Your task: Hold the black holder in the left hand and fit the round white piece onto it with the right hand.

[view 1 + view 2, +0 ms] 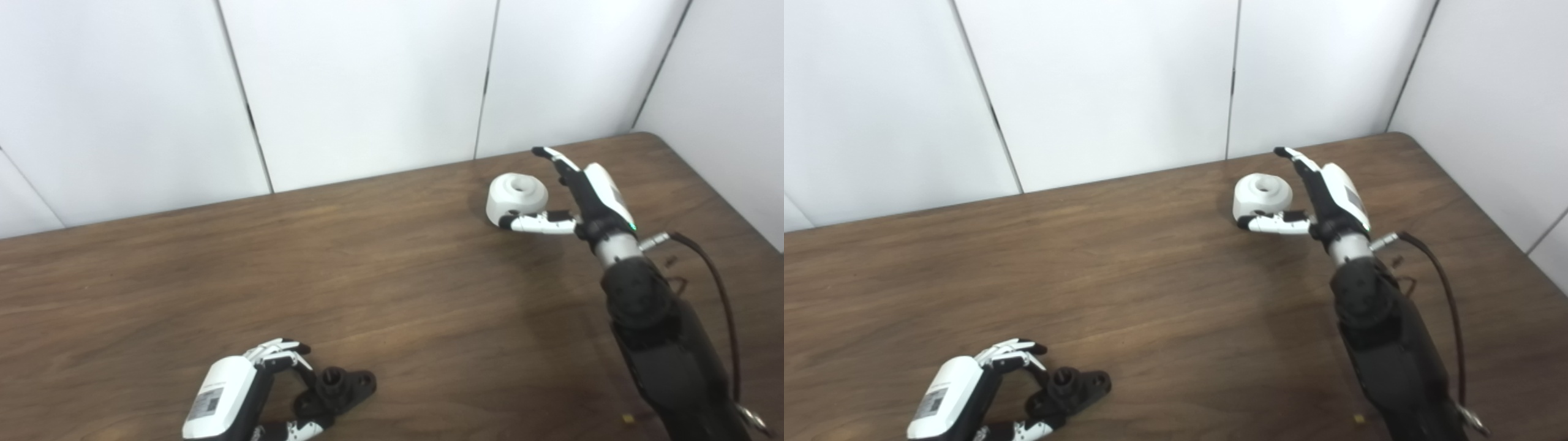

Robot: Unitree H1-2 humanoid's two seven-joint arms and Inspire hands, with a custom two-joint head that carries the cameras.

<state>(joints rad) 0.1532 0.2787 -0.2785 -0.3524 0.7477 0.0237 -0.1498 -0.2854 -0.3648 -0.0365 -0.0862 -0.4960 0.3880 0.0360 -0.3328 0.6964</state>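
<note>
Right hand point(591, 199) stood wide open beside the round white piece point(517, 196): fingers stretched up and past the piece's far side, thumb point(539, 223) laid level along its near lower edge. Thumb tip looked to touch the piece or nearly so; could not tell for certain. The piece rested on the table point(392, 269), not lifted. It was a squat matte cylinder with rounded shoulders and a round recess in its top.

Left hand point(245, 392) was low, fingers curled partway around the black holder point(337, 392), thumb under the holder's near end, fingertips point(294, 352) at its inner side. Whether the grip had closed firmly could not be told. The holder lay on the table just beyond the palm: dull black plastic, lobed flat base with round holes and a short raised socket in the middle.

Table was dark wood-grain laminate, smooth. White panelled wall point(367, 86) lay beyond both hands.
</note>
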